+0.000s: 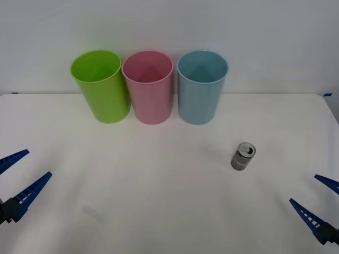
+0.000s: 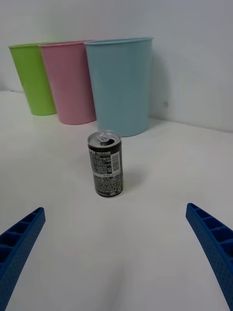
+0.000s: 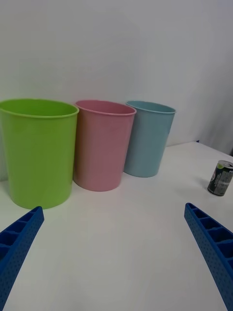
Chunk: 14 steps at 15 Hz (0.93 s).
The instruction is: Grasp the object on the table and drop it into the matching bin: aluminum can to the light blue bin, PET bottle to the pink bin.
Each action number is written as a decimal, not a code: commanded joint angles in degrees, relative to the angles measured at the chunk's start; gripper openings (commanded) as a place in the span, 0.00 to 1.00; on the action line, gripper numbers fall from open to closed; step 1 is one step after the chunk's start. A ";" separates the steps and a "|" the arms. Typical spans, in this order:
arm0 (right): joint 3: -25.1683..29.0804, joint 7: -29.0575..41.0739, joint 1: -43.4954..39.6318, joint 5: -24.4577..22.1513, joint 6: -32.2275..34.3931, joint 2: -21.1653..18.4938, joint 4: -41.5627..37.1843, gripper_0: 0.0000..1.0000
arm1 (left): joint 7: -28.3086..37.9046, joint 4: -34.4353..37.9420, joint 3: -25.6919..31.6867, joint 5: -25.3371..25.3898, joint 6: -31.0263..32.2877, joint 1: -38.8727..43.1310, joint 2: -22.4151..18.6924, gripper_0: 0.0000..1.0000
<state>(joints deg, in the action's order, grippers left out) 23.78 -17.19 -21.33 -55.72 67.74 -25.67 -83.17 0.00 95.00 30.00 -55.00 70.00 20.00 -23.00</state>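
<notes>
The right gripper (image 1: 313,202), fingers spread, is moving some way short of the upright aluminum can (image 1: 243,155), ready for its approach toward the light blue bin (image 1: 201,90).

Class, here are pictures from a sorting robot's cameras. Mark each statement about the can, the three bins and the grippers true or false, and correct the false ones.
1. The aluminum can stands upright on the table. True.
2. The can already lies inside the light blue bin. False: it stands on the table, in front of that bin and apart from it.
3. The pink bin stands between the green bin and the light blue bin. True.
4. The right gripper is shut on the can. False: it is open, with the can ahead of it, untouched.
5. The left gripper is open, at the table's left side. True.
</notes>
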 commanded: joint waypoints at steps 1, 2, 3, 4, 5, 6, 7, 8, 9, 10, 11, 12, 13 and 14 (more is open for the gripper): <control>-1.63 -0.82 2.26 -0.44 0.11 0.01 3.90 1.00 | 0.00 0.00 0.00 0.00 0.00 0.00 0.00 1.00; -2.16 -1.09 3.31 -1.23 0.02 0.10 5.13 1.00 | 0.00 0.00 0.00 0.00 0.00 0.00 0.00 1.00; -3.22 -1.35 4.11 -1.23 -0.24 0.10 6.18 1.00 | 0.00 0.00 0.00 0.00 0.00 0.00 0.00 1.00; -4.36 -1.62 4.98 -1.23 -0.50 0.10 7.15 1.00 | 0.00 0.00 0.00 0.00 0.00 0.00 0.00 1.00; -5.41 -1.79 5.95 -1.23 -0.86 0.27 7.94 1.00 | 0.00 0.00 0.00 0.00 0.00 0.00 0.00 1.00; -6.03 -2.14 6.92 -1.23 -1.12 0.62 8.91 1.00 | 0.00 0.00 0.00 0.00 0.00 0.00 0.00 1.00; -6.56 -2.58 8.15 -1.23 -1.47 1.06 9.96 1.00 | 0.00 0.00 0.00 0.00 0.00 0.00 0.00 1.00; -6.82 -2.85 9.12 -1.85 -1.82 1.68 10.58 1.00 | 0.00 0.00 0.00 0.00 0.00 0.00 0.00 1.00; -6.56 -3.02 9.91 -2.99 -2.26 2.64 11.10 1.00 | 0.00 0.00 0.00 0.00 0.00 0.00 0.00 1.00; -6.47 -3.11 10.70 -4.22 -3.14 3.87 11.10 1.00 | 0.00 0.00 0.00 0.00 0.00 0.00 0.00 1.00; -6.56 -3.20 11.05 -4.57 -3.84 4.58 11.10 1.00 | 0.00 0.00 0.00 0.00 0.00 0.00 0.00 1.00; -6.47 -3.37 11.66 -5.63 -4.81 5.72 11.10 1.00 | 0.00 0.00 0.00 0.00 0.00 0.00 0.00 1.00; -6.47 -3.55 12.19 -6.33 -5.51 6.42 11.10 1.00 | 0.00 0.00 0.00 0.00 0.00 0.00 0.00 1.00; -6.47 -3.64 12.63 -6.68 -6.13 7.13 11.10 1.00 | 0.00 0.00 0.00 0.00 0.00 0.00 0.00 1.00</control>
<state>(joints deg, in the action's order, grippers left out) 17.30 -20.74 -9.05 -62.08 62.10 -19.09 -72.07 0.00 95.00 30.00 -55.00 70.00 20.00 -23.00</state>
